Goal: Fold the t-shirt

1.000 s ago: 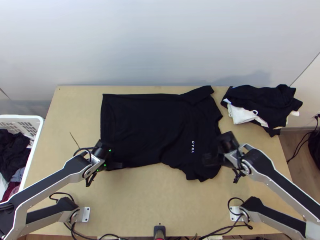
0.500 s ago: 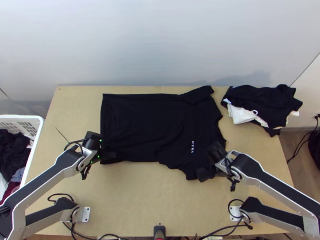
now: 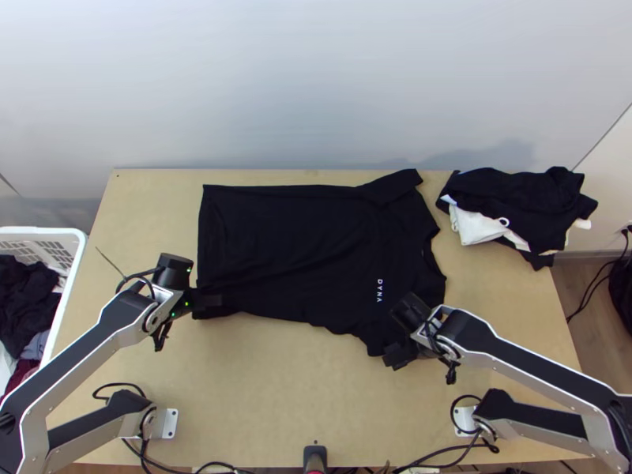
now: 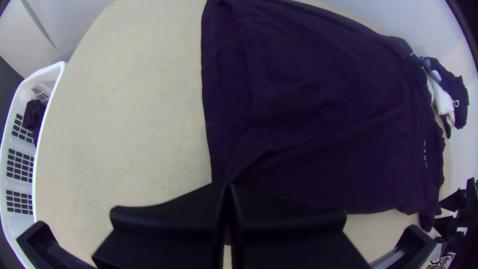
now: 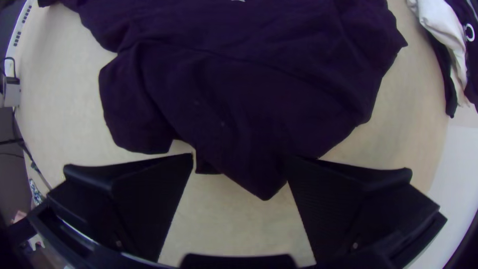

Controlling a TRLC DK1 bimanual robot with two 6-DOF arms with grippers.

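The black t-shirt (image 3: 292, 245) lies spread on the table, its hem at the left and its collar at the right. At the shirt's near hem corner is my left gripper (image 3: 220, 301); in the left wrist view the left gripper (image 4: 227, 187) is shut on the cloth, with creases fanning out from the pinch. My right gripper (image 3: 393, 357) is at the near sleeve. The right wrist view shows the right gripper (image 5: 240, 167) open, a pointed part of the t-shirt (image 5: 259, 169) lying between its fingers.
A pile of dark and white clothes (image 3: 521, 205) lies at the table's far right. At the left edge stands a white basket (image 3: 77, 261) with clothes in it. Bare tabletop (image 3: 276, 387) stretches along the near side.
My left gripper has moved left and up the picture, and the shirt's near hem corner has shifted slightly left with it. The right gripper has moved left and toward the near edge.
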